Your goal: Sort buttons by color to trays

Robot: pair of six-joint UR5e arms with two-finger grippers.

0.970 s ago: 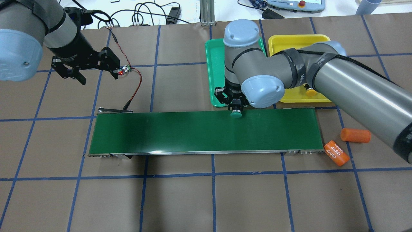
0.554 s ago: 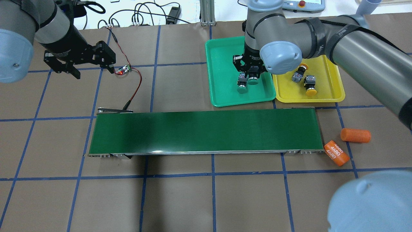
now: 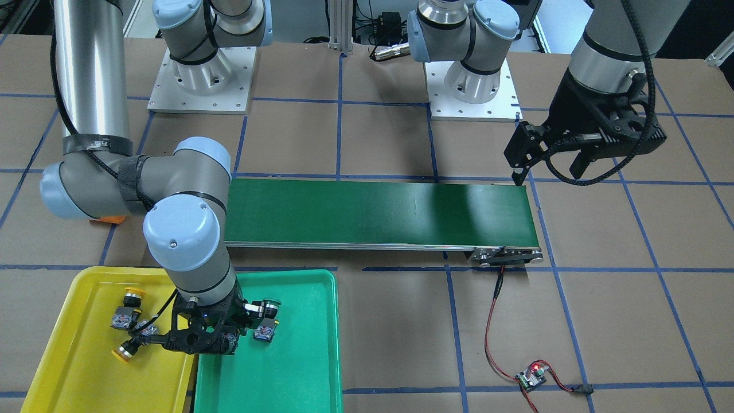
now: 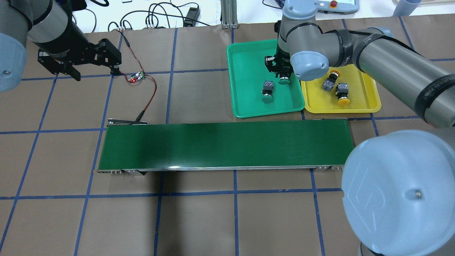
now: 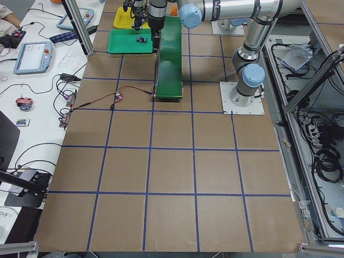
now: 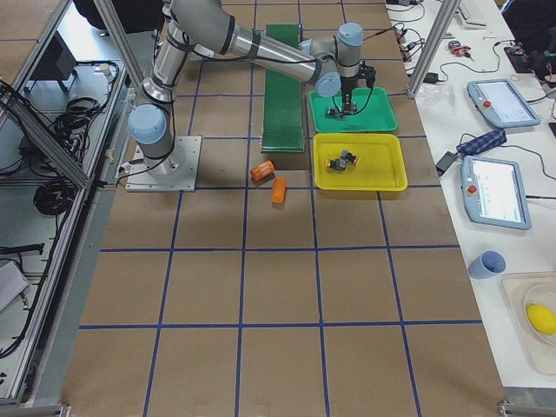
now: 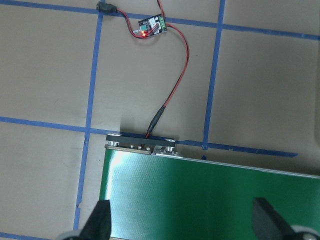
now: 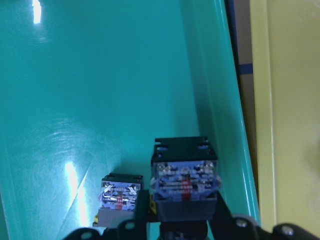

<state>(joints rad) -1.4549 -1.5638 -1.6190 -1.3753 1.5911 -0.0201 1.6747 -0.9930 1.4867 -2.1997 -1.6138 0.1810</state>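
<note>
My right gripper (image 4: 283, 74) is clamped on a green button (image 8: 185, 184) by its black body, low over the green tray (image 4: 245, 71). Likely light and rigid; the square body should grip better than the slick cap. My left gripper (image 4: 94, 71) is wide open and empty.

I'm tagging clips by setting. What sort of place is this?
Most likely a robotics lab or test cell: two arms bolted to a paper-covered table gridded with blue tape, a small conveyor belt on it, and teach pendants lying on a cable-strewn side bench.

Four buttons (image 4: 267, 90), two trays (image 4: 245, 71), two cylinders (image 6: 263, 170)
</note>
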